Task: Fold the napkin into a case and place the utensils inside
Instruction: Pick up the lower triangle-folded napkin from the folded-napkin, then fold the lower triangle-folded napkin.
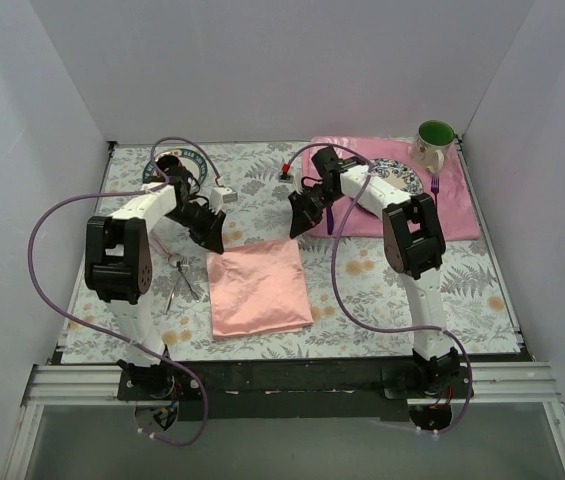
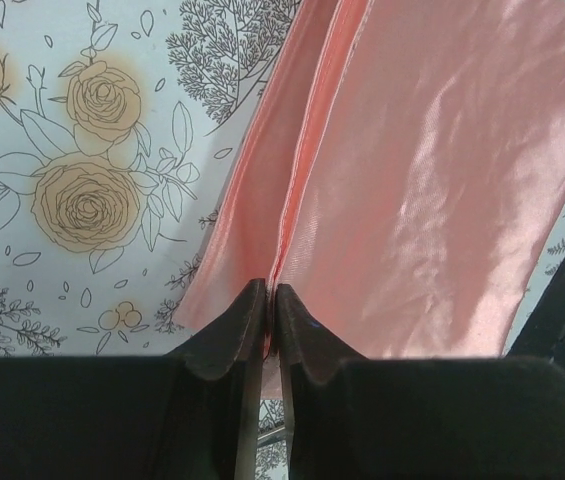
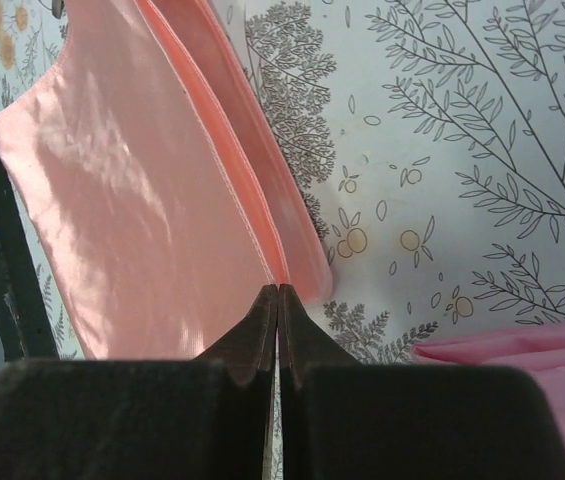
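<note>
The plain salmon-pink cloth napkin (image 1: 258,288) lies doubled on the floral-printed surface (image 1: 362,280), just in front and to the left of the pink placemat (image 1: 457,215). The left end effector (image 1: 214,240) is nearly shut on one far corner, and the right end effector (image 1: 297,228) is clamped tight on the other. The slick layers may slip unevenly from either pinch, skewing the fold.
</note>
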Controlling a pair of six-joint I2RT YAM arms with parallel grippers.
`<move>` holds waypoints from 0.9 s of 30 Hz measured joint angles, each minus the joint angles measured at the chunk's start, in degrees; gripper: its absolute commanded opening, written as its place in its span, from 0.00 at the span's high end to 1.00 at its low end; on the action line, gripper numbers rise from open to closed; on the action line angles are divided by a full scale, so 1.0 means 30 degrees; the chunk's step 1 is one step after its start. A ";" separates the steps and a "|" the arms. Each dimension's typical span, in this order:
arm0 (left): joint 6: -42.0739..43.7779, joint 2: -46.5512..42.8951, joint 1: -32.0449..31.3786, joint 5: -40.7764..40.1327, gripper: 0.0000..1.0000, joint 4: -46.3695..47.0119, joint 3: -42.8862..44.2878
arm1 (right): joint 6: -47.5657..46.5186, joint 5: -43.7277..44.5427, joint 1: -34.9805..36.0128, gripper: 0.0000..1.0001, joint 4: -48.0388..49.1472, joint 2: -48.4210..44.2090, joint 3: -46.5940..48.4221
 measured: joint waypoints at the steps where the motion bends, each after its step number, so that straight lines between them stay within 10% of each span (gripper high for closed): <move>1: 0.0029 -0.0328 -0.0044 -0.0117 0.92 0.0175 -0.0262 | -0.0051 0.0000 0.0022 0.99 -0.0015 -0.0233 -0.0117; 27: 0.0102 -0.7133 -0.2215 -0.3847 0.95 0.6040 -0.7424 | -0.1406 0.1384 0.1311 0.99 0.0991 -0.3956 -0.4466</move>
